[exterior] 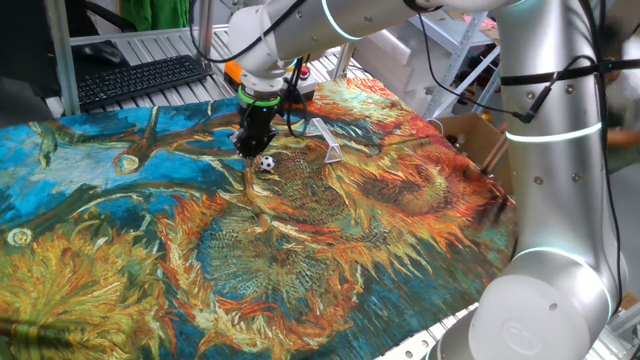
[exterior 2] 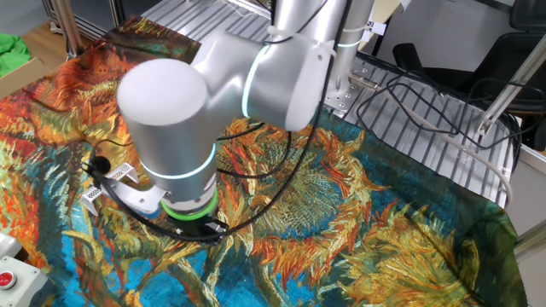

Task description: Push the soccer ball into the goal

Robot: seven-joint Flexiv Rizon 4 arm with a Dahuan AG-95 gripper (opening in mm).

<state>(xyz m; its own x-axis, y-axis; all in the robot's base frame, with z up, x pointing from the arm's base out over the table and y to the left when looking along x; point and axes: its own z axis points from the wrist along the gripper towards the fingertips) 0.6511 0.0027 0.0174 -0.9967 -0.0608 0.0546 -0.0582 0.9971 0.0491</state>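
Note:
The soccer ball (exterior: 267, 162), tiny and white with black patches, lies on the sunflower-print cloth in one fixed view. My gripper (exterior: 248, 150) points down just left of the ball, nearly touching it, its dark fingers together and holding nothing. The goal (exterior: 326, 141), a small pale triangular frame, stands on the cloth to the right of the ball and a little farther back. In the other fixed view my arm's large wrist joint (exterior 2: 171, 128) hides the ball. A pale frame that seems to be the goal (exterior 2: 94, 194) shows to its left.
A box with coloured buttons (exterior: 270, 75) sits behind the gripper and shows at the corner of the other view (exterior 2: 10, 271). A black keyboard (exterior: 140, 80) lies at the back left. A cardboard box (exterior: 478, 140) stands off the table's right edge. Cables (exterior 2: 426, 111) lie on the slatted tabletop.

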